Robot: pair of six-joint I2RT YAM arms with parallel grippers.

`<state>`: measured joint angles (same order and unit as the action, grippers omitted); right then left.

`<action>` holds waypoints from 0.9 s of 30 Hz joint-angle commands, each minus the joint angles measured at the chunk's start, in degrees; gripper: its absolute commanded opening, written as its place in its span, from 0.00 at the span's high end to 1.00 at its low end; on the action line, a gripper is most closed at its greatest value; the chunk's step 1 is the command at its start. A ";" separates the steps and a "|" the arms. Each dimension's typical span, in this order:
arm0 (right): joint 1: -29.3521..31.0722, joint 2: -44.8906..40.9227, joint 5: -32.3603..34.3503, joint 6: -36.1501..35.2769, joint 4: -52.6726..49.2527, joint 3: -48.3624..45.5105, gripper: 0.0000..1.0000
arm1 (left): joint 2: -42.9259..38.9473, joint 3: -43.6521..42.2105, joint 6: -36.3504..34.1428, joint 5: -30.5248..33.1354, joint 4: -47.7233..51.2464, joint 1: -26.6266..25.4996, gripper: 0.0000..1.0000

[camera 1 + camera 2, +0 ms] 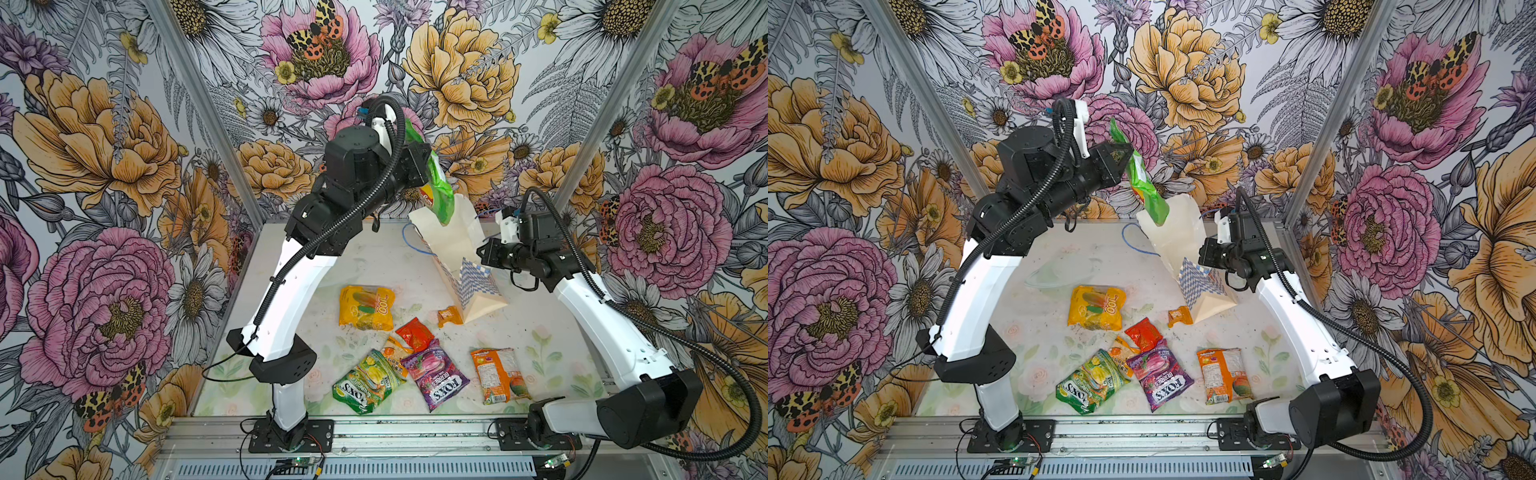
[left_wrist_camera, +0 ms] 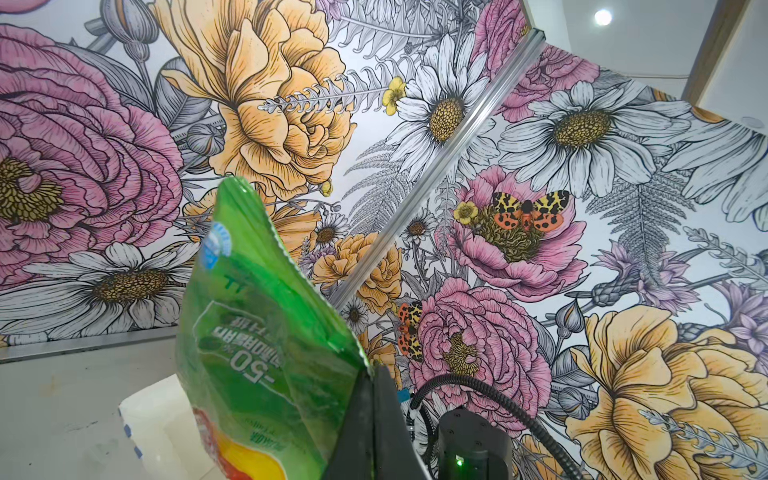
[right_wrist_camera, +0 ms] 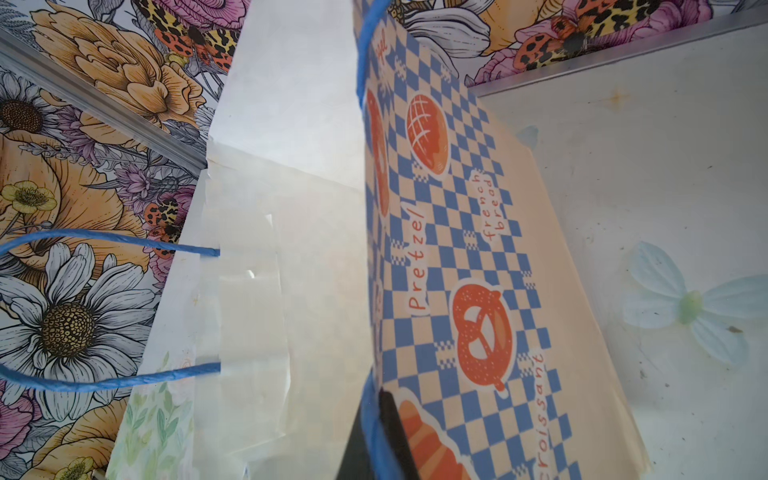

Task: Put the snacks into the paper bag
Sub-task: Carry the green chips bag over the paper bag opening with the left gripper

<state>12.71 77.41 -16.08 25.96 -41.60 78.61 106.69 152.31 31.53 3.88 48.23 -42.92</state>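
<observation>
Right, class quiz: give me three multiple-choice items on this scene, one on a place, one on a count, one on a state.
1. Where is the green packet in the left gripper?
A lying flat
B hanging at the paper bag's open top
C behind the bag

2. How many packets read FOX'S?
A one
B four
C two

3. How is the right gripper?
A shut on the bag's rim
B open, clear of it
C holding a packet

Key:
1 B: its lower end dips at the bag's mouth in both top views.
2 C: the green FOX'S packet and the purple FOX'S packet.
3 A: its wrist view shows the checkered wall pinched at the rim.
</observation>
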 commanded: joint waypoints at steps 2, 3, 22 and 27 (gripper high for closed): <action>0.96 0.28 1.13 0.46 2.14 2.68 1.00 | 1.93 -0.59 0.39 -2.17 -0.89 -0.33 1.00; 1.16 0.39 1.13 0.50 2.14 2.77 1.00 | 2.13 -1.12 0.72 -2.39 -0.86 -0.34 1.00; 2.26 0.90 2.80 0.28 2.05 4.18 1.00 | 4.84 -9.79 3.61 -5.51 -0.96 -2.30 1.00; 2.24 0.67 2.90 0.31 2.05 4.45 1.00 | 4.74 -13.39 4.32 -5.46 -1.00 -2.71 1.00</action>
<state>14.46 78.37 -14.13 26.11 -41.28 80.75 112.53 140.07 34.65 -0.95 48.66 -45.32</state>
